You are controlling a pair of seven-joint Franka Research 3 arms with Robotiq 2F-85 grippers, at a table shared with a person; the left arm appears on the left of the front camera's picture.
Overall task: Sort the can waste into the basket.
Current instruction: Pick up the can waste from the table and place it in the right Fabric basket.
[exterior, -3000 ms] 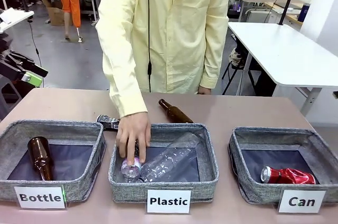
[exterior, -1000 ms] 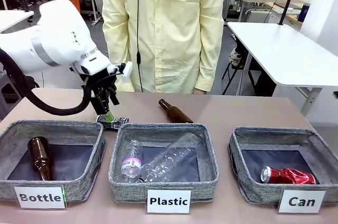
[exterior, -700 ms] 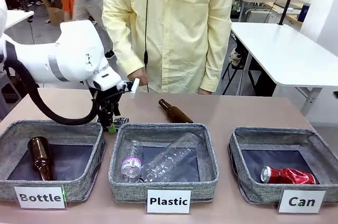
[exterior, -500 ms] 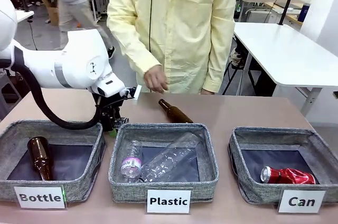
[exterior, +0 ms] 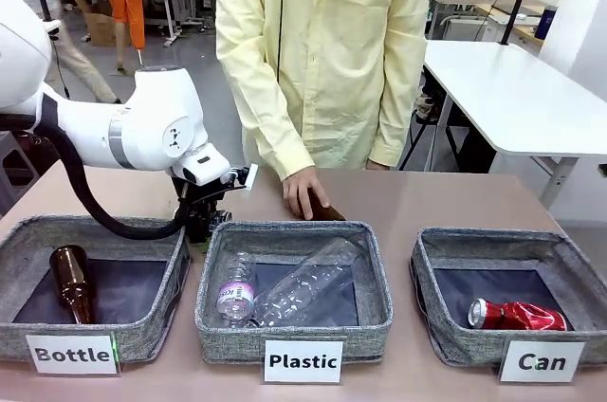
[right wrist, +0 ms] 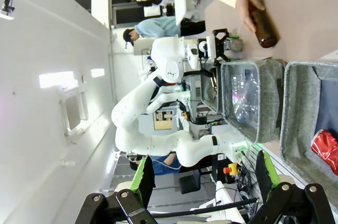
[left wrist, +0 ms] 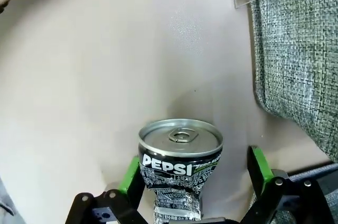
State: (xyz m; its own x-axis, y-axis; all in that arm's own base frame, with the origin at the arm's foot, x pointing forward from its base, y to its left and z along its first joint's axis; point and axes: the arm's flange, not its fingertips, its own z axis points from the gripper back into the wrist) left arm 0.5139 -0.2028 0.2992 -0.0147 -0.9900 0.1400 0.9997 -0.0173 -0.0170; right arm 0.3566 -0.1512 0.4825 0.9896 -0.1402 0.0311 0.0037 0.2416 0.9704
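Left gripper: jaws spread, straddling black can
Right gripper: jaws spread, empty
Red can: inside basket, right

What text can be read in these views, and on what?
"Bottle": white label on left grey woven basket.
"Plastic": white label on middle grey woven basket.
"Can": white label on right grey woven basket.
"PEPSI": black crushed metal can; its finer print is too small.
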